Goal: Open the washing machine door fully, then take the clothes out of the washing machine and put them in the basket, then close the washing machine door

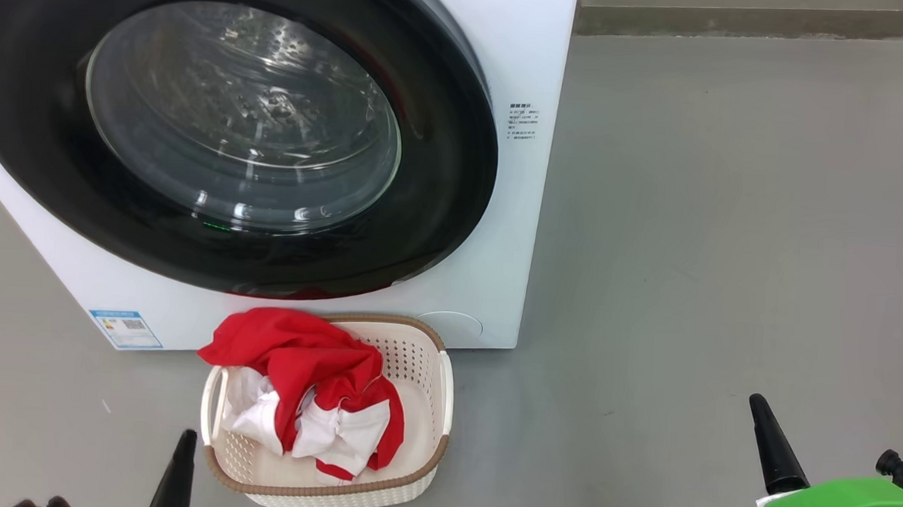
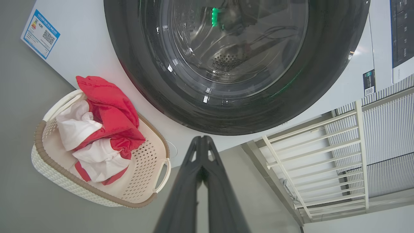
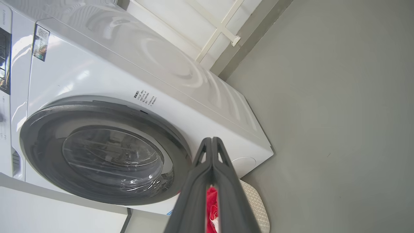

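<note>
Clothes [image 1: 303,358] dumped in the basket [image 1: 411,359], door looks shut

Nearest, the left pincer [image 2: 202,139] and right pincer [image 3: 212,139] are seen with fingers pressed together, nothing held. Just past them the cream basket is parked on the grey floor [image 1: 731,222], stuffed with red and white clothes. Right behind it, the washing machine door [image 1: 438,206] is seen lying flat against the white washing machine [image 1: 531,57].

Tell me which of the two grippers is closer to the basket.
The left gripper: its shut dark tip sits just beside the basket, at its left handle. The right gripper is far off to the right, over the grey floor.
</note>
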Robot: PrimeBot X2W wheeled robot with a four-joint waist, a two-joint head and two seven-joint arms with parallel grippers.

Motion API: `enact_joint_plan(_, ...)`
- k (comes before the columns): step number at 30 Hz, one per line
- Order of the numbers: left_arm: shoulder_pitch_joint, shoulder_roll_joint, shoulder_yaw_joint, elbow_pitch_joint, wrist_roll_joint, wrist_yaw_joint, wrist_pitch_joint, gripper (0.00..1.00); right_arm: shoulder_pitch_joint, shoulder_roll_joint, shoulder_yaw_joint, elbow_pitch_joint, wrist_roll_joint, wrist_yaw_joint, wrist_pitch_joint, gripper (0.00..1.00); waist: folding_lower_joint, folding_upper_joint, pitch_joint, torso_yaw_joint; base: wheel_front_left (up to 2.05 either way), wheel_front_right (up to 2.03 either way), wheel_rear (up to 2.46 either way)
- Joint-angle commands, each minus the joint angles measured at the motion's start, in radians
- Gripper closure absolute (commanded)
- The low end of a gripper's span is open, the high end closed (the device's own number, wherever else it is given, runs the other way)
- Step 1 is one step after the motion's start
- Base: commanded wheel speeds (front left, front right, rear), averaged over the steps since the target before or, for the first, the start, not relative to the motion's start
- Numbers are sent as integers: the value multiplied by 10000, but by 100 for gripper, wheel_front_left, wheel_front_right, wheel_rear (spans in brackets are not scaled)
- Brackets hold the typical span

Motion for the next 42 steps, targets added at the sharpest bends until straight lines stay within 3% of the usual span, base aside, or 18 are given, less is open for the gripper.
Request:
enact_joint_plan(1,-498,77,253,-298,-311,-45,73,100,-468,-76,21,-331,332,-20,86,100,-1,0,-4,5,0,0,0)
enact_joint_plan(42,-1075,-4,520,-399,-4489,-68,1251,100,-923,20,-426,-689,4440,-32,1303,100,-1,0,-92,117,0,0,0)
